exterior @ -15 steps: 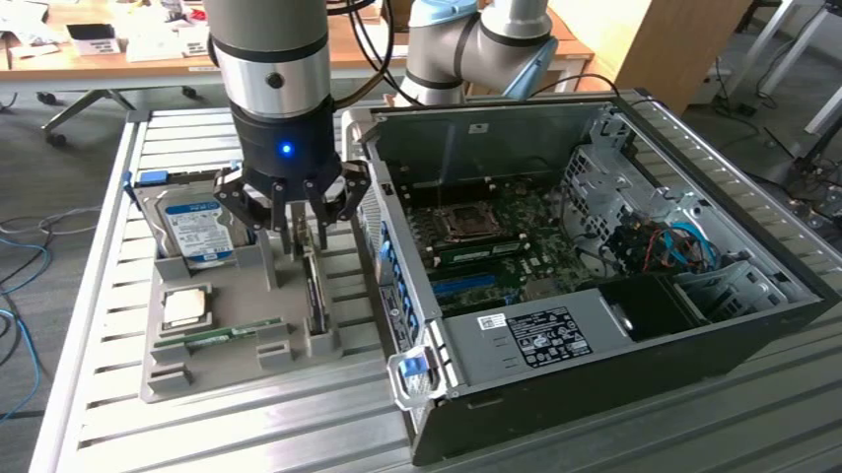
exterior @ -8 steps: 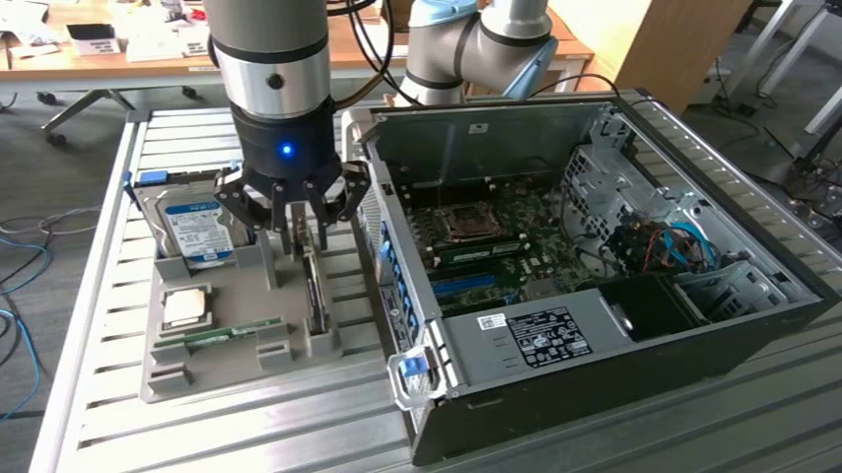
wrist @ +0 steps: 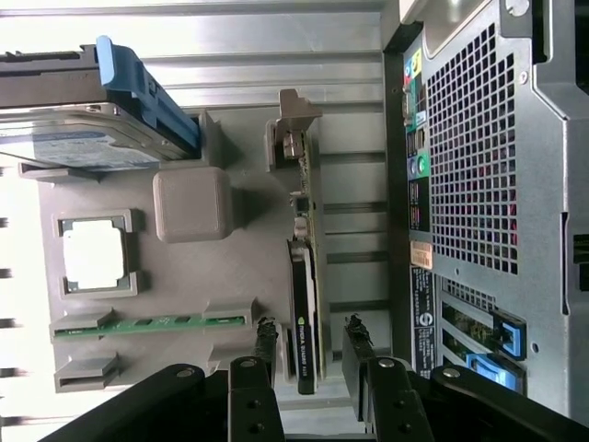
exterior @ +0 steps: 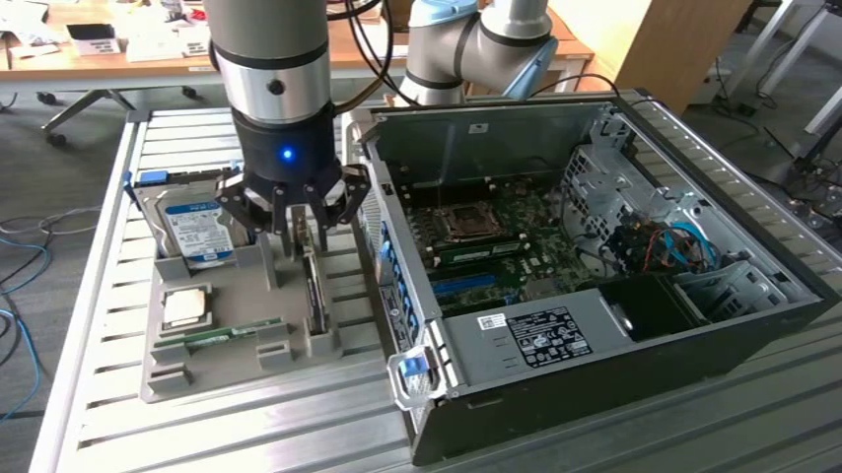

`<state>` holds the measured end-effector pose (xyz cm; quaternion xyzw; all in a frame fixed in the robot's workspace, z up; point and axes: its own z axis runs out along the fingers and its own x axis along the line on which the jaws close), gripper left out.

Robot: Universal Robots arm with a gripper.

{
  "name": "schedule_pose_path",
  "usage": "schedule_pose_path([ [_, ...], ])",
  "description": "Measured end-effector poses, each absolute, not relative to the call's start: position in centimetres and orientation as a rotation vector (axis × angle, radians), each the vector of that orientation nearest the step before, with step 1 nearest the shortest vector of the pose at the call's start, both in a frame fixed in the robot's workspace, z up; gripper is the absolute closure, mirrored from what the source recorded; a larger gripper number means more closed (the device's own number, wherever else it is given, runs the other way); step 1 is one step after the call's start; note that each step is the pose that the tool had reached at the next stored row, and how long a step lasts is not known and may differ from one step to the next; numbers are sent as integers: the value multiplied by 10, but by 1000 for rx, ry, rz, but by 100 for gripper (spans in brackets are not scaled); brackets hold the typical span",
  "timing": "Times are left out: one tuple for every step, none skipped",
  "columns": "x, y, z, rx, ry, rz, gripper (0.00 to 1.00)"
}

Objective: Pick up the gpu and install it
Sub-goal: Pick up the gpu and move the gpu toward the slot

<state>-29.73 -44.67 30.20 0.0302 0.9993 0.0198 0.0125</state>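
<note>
The gpu (exterior: 315, 296) stands on edge in a slot of the grey holder tray (exterior: 224, 379), its silver bracket at the far end. My gripper (exterior: 306, 222) hangs straight above it. In the wrist view the gpu (wrist: 306, 276) shows as a thin dark card with a black cooler. The gripper (wrist: 310, 343) is open and straddles the cooler end of the card. One fingertip (wrist: 267, 333) stands on each side, with a narrow gap to the card on both sides. Nothing is held.
On the same tray (wrist: 248, 276) are a hard drive with a blue-white label (exterior: 197, 227), a square processor (exterior: 187, 307) and a green memory stick (exterior: 231, 332). The open computer case (exterior: 593, 296) with its motherboard (exterior: 487, 256) stands close on the exterior view's right.
</note>
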Motion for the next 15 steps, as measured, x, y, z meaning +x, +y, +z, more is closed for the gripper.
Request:
schedule_pose_path([
  [-297, -447, 301, 94, 3115, 62, 57],
  [-297, -447, 300, 94, 3115, 62, 57],
  [-297, -447, 300, 94, 3115, 61, 57],
  [-297, -447, 300, 94, 3115, 61, 57],
  [-297, -447, 300, 94, 3115, 61, 57],
  [-297, -447, 300, 94, 3115, 61, 57],
  [-297, -447, 299, 94, 3115, 62, 57],
  [-297, -447, 299, 94, 3114, 62, 57],
  [-297, -447, 298, 94, 3114, 62, 57],
  [-297, -447, 297, 94, 3115, 62, 57],
  [-297, -447, 295, 94, 3115, 62, 57],
  [-297, -447, 294, 94, 3115, 62, 57],
  [-297, -447, 293, 94, 3115, 62, 57],
  [-297, -447, 292, 94, 3115, 62, 57],
  [-297, -447, 291, 94, 3115, 62, 57],
])
